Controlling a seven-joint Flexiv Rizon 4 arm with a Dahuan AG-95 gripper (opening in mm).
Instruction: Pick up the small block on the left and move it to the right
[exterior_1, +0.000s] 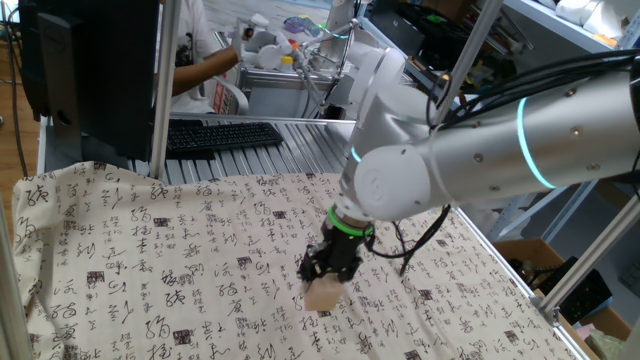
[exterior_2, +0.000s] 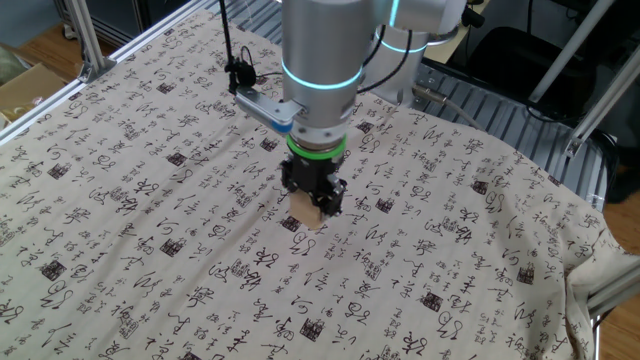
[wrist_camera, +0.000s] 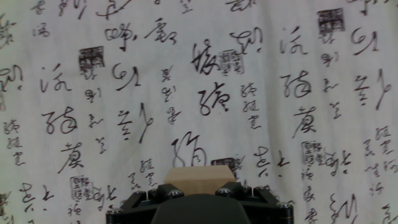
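The small block (exterior_1: 322, 295) is a plain light-tan wooden cube. It sits between the fingers of my gripper (exterior_1: 326, 282), which is shut on it, held in the air well above the calligraphy-printed cloth. In the other fixed view the block (exterior_2: 309, 209) shows below the black gripper (exterior_2: 312, 200) near the middle of the cloth. In the hand view the block's top (wrist_camera: 199, 175) peeks out above the black gripper body at the bottom edge; the fingertips themselves are hidden.
The cloth (exterior_1: 150, 260) covers the table (exterior_2: 480, 100) and is wrinkled near its edges. A keyboard (exterior_1: 220, 134) and clutter lie beyond the far edge. Metal frame posts (exterior_1: 160, 90) stand at the corners. A cable (exterior_2: 232, 60) hangs by the arm.
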